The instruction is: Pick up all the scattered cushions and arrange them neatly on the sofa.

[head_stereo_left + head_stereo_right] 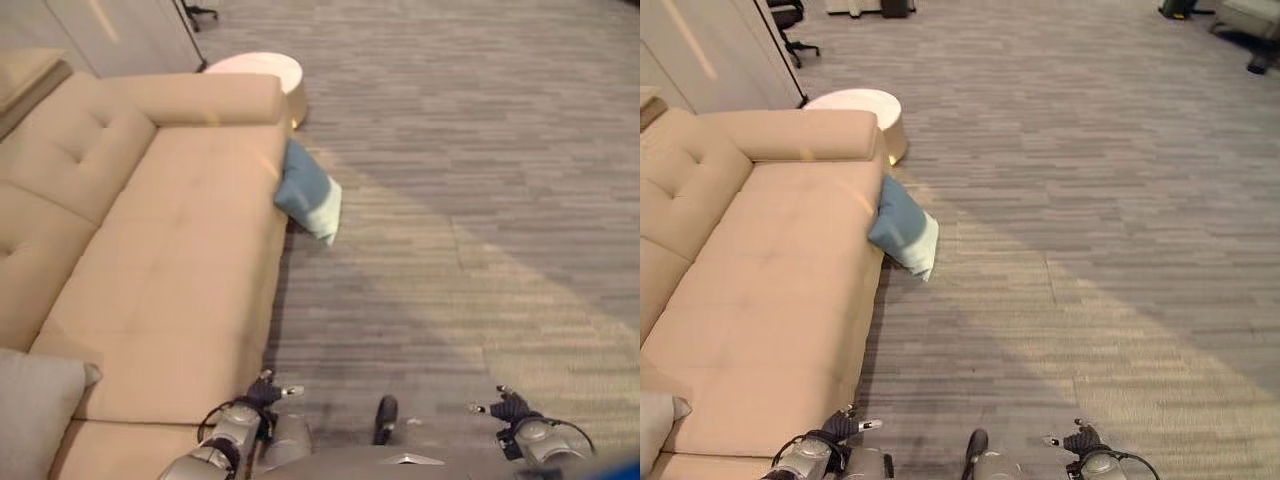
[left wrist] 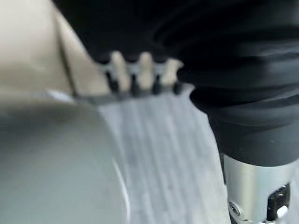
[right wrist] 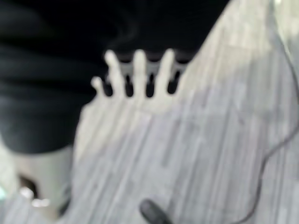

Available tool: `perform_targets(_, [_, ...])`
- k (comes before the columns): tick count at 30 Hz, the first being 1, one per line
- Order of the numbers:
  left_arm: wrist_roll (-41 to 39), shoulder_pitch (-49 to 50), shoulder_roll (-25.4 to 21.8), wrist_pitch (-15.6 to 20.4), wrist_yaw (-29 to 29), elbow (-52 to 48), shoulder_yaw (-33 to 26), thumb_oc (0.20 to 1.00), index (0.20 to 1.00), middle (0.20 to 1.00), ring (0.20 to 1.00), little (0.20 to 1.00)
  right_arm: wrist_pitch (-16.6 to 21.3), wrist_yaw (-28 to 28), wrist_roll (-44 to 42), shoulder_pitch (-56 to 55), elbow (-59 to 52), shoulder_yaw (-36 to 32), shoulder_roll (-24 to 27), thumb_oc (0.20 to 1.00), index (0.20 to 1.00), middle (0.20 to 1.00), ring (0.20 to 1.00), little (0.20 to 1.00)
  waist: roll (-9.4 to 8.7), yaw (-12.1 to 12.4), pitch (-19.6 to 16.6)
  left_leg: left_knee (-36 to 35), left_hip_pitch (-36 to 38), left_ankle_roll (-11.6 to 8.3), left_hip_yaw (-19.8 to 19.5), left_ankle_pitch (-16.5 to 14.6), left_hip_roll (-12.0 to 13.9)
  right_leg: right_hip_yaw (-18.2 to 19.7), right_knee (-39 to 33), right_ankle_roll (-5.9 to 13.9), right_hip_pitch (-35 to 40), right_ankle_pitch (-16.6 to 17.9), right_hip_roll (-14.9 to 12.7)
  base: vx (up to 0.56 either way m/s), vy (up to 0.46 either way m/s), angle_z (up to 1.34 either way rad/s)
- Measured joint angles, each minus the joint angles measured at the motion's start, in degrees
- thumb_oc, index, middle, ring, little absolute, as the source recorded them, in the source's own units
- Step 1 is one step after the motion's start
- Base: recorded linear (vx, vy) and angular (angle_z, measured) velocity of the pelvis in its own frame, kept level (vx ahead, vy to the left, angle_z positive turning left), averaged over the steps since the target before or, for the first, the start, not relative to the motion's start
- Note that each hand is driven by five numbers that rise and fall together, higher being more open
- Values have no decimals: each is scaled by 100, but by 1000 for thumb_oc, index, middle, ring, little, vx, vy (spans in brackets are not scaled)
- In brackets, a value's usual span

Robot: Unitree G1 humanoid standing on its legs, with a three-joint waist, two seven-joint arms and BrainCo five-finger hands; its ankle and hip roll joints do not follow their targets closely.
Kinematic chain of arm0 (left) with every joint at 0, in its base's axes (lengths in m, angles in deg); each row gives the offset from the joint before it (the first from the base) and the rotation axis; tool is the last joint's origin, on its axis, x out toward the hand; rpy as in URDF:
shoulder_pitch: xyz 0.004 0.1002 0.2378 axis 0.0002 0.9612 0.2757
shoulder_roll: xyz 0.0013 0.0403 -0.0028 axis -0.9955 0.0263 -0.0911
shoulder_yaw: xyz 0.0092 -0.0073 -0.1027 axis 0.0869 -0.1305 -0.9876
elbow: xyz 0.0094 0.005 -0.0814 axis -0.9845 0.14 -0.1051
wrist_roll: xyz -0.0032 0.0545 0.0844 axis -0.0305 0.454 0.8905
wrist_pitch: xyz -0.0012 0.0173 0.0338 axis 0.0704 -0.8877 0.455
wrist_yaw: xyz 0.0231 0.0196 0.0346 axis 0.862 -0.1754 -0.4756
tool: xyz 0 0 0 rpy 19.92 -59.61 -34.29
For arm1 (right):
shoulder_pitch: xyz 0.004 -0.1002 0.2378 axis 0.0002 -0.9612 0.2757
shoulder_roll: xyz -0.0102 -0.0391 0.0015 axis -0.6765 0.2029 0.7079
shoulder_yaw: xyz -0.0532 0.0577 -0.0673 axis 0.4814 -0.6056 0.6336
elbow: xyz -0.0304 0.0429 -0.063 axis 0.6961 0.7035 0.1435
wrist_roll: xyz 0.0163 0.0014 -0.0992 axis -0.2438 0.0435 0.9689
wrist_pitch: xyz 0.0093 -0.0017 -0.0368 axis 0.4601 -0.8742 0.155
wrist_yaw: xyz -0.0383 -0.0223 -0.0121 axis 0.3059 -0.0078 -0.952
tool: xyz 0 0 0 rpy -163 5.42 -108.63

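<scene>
My beige sofa (image 1: 170, 270) runs along the left of the scene, its front edge dropping straight to the grey carpet (image 1: 470, 200), which spreads wide and bare to the right and far ahead, giving plenty of room. I count two cushions: one blue cushion (image 1: 305, 190) with a pale green lower part, leaning tilted against the sofa's front edge just near the far armrest (image 1: 200, 97), its lower corner down on the carpet; and one grey cushion (image 1: 35, 410) lying on the seat at the near left corner. One round white side table (image 1: 262, 72) stands just beyond the armrest, touching or nearly touching it. A black office chair base (image 1: 790, 18) shows at the far left. No writing is readable anywhere. My left hand (image 1: 268, 392) hangs low beside the sofa's near front edge, fingers straight and relaxed, holding nothing. My right hand (image 1: 508, 405) hangs over the carpet to the right, well apart from the sofa, fingers likewise extended and empty.
</scene>
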Motion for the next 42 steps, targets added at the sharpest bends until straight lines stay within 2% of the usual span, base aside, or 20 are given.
perform_targets(3, [4,55,-32,-5,-4,-104,-15,1000,1000,1000,1000,1000,-4,-18,11,16,190,322,18,1000,1000,1000,1000,1000,196,64,-39,-2926,40,-139,136,380,-18,-224,-588,88,471,48,541,411,26,12])
perform_targets(5, [10,44,-90,-7,-6,-95,-18,1000,1000,1000,1000,1000,-10,-23,11,74,226,330,11,1000,1000,1000,1000,1000,217,90,-3,-3241,-53,-168,51,557,17,-229,-595,280,636,-171,687,305,3,-3])
perform_targets(7, [12,76,-130,-6,-5,-97,-32,1000,1000,1000,1000,1000,-9,-35,13,84,236,328,28,1000,1000,1000,1000,1000,193,95,4,-3246,-50,-103,126,721,-35,-196,-595,151,855,-238,723,386,58,-17])
perform_targets(11, [74,182,-126,-19,-3,131,-163,1000,1000,1000,1000,1000,1,-20,130,-159,440,383,13,1000,1000,1000,1000,1000,157,125,-281,-2787,286,311,501,689,-310,-59,-365,447,1329,-880,615,489,134,-23])
perform_targets(12, [79,292,-113,-63,-5,165,-110,1000,1000,1000,1000,1000,-8,-15,133,-171,464,383,24,1000,1000,1000,1000,1000,290,215,-373,-2895,483,796,536,502,-334,-19,358,646,1082,-1151,555,201,133,-11])
perform_targets(13, [96,245,-162,-98,-1,176,-84,1000,1000,1000,1000,1000,-4,-13,136,-236,435,403,-42,1000,1000,1000,1000,1000,190,160,-402,-2953,596,814,575,482,-445,-8,943,733,877,-1214,406,392,233,-12])
perform_targets(14, [103,342,-240,-95,-2,105,-46,1000,1000,1000,1000,1000,-11,31,210,-278,253,415,-83,1000,1000,1000,1000,1000,160,152,-398,-3147,763,881,624,377,-505,22,3282,1096,-190,-1396,-158,193,105,15])
perform_targets(17, [97,248,-434,-134,-7,127,56,1000,1000,1000,1000,1000,-4,54,233,-231,-42,421,-192,1000,1000,1000,1000,1000,-120,23,-283,-3279,1086,1095,620,223,-921,254,4696,1267,-1184,-1425,-886,278,96,18])
perform_targets(19, [52,133,-436,-132,-17,111,52,1000,1000,1000,1000,1000,-4,56,233,-44,-62,409,-201,1000,1000,1000,1000,1000,-15,31,-104,-3364,1375,1211,517,-51,-918,190,4391,1270,-1595,-1404,-941,392,-21,10])
perform_targets(21, [2,38,-360,-119,-23,111,-6,1000,1000,1000,1000,1000,11,55,232,135,-152,407,-177,1000,1000,1000,1000,1000,197,-59,58,-3474,1637,1102,415,-138,-859,-68,2981,1144,-1713,-1161,-868,395,-128,29])
perform_targets(26, [6,30,-229,-115,-26,135,-32,1000,1000,1000,1000,1000,-10,60,227,241,-268,288,-148,1000,1000,1000,1000,1000,281,-258,187,-3397,1882,795,-42,-538,-840,242,572,1318,-1917,416,-813,466,-192,40])
perform_targets(28, [8,99,-185,-107,-24,140,-44,1000,1000,1000,1000,1000,-16,85,230,188,-258,278,-112,1000,1000,1000,1000,1000,392,-326,195,-3386,2042,549,-184,-625,-637,250,143,1185,-1499,1141,-619,315,-135,50])
perform_targets(29, [9,112,-136,-106,-19,137,-56,1000,1000,1000,1000,1000,-26,91,230,205,-271,274,-61,1000,1000,1000,1000,1000,484,-339,198,-3342,2077,527,-208,-661,-516,238,211,1160,-1435,1063,-507,291,-122,37])
perform_targets(30, [12,133,-73,-85,-6,138,-75,1000,1000,1000,1000,1000,-24,97,231,143,-332,233,33,1000,1000,1000,1000,1000,507,-326,209,-3157,2189,419,-62,-535,-416,201,443,681,-1295,845,-394,518,-293,24])
perform_targets(32, [13,166,-33,-46,-8,137,-115,1000,1000,1000,1000,1000,-1,96,232,164,-358,132,81,1000,1000,1000,1000,1000,478,-322,211,-2794,2195,297,-127,-445,-265,180,735,487,-1155,516,-364,324,-258,35])
perform_targets(33, [15,167,7,-40,2,131,-104,1000,1000,1000,1000,1000,-8,103,231,138,-358,68,85,1000,1000,1000,1000,1000,331,-368,135,-2335,2010,-131,-379,-157,-230,105,908,588,-1024,239,-446,145,-224,53])
perform_targets(34, [13,164,20,-31,-4,134,-109,1000,1000,1000,1000,1000,-1,101,231,85,-383,53,83,1000,1000,1000,1000,1000,260,-363,94,-2161,1938,-237,-445,-46,-224,67,909,580,-964,165,-490,231,-325,49])
perform_targets(37, [3,207,22,-44,1,135,-112,1000,1000,1000,1000,1000,17,95,218,91,-457,50,90,1000,1000,1000,1000,1000,237,-309,70,-1393,1617,-380,-475,195,-16,-127,754,422,-694,-92,-291,224,-230,23])
perform_targets(39, [-57,143,0,-21,-2,92,-141,1000,1000,1000,1000,1000,28,84,210,23,-429,84,29,1000,1000,1000,1000,1000,88,-193,79,-210,951,-490,-414,374,135,-247,369,-136,-316,-93,-173,261,-184,34])
perform_targets(42, [-55,105,56,7,15,45,-5,1000,1000,1000,1000,1000,47,70,169,69,-338,155,41,1000,1000,1000,1000,1000,3,-95,88,-661,535,-219,216,43,-39,-389,-62,-91,33,-115,-79,204,-40,23])
